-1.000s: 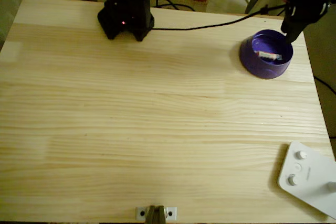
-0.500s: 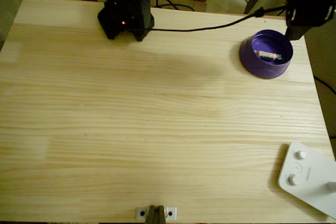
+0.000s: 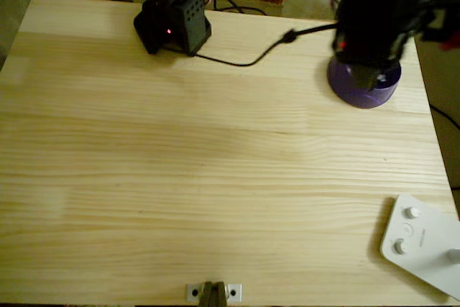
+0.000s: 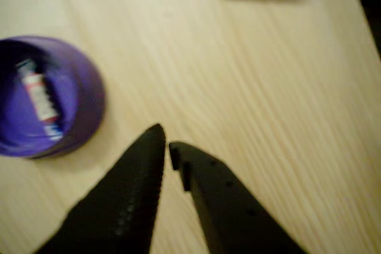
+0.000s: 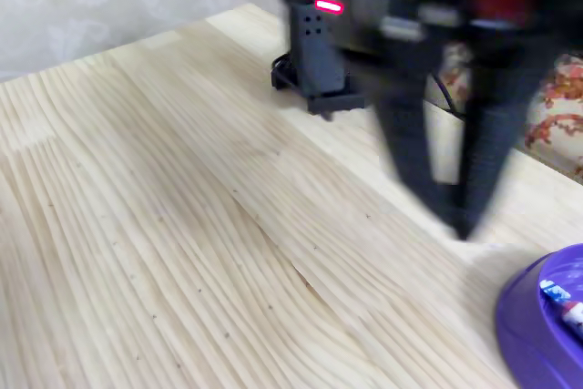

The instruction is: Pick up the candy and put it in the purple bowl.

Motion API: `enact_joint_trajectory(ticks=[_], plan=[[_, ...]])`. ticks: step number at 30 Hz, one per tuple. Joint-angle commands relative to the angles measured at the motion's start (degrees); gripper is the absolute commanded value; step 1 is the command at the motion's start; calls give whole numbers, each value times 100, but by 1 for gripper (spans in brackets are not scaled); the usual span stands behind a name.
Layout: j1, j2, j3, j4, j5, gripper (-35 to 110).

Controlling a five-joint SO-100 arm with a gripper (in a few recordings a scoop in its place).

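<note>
Candy (image 4: 40,100) is in the purple bowl (image 4: 89,114), lying on the lighter purple floor; wrist view shows the pinkish-red and white wrapper clearly, nothing touching it. Fixed view catches one end of the candy (image 5: 563,302) inside the bowl (image 5: 528,316) at the lower right of the picture.

Bowl (image 3: 359,90) sits on the wooden table (image 3: 215,177) near the far right corner in the overhead view, close to the right edge. Its top is mostly covered there by the dark blurred arm, so the candy can't be made out in that view.

Gripper (image 4: 165,145): jaws nearly closed, tips almost meeting with a thin gap, nothing between them. It's over bare wood just beside the bowl, off to the bowl's right in the wrist view, not over the opening. In the fixed view the gripper (image 5: 460,220) is motion-blurred, pointing down, tips above the table beside the bowl's rim; can't tell from there if it touches the wood.

Arm base (image 3: 172,23) is at the far edge of the table, left of centre in the overhead view, red LED lit, black cable (image 3: 244,59) running from it across the wood toward the arm.

White device with round knobs (image 3: 420,242) at the near right corner, well apart from the bowl. Small metal bracket (image 3: 213,292) at the middle of the near edge.
</note>
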Motion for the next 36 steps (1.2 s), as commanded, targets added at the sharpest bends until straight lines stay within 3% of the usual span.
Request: enact_joint_trajectory(ticks=[1,13,24,36], plan=[[404,1239,387,-229,62,0],[2259,3217,2742,-1934,782,0],[3727,3357,3375,-2276,1274,0],[4421,5300,4887,-2593,1248,0]])
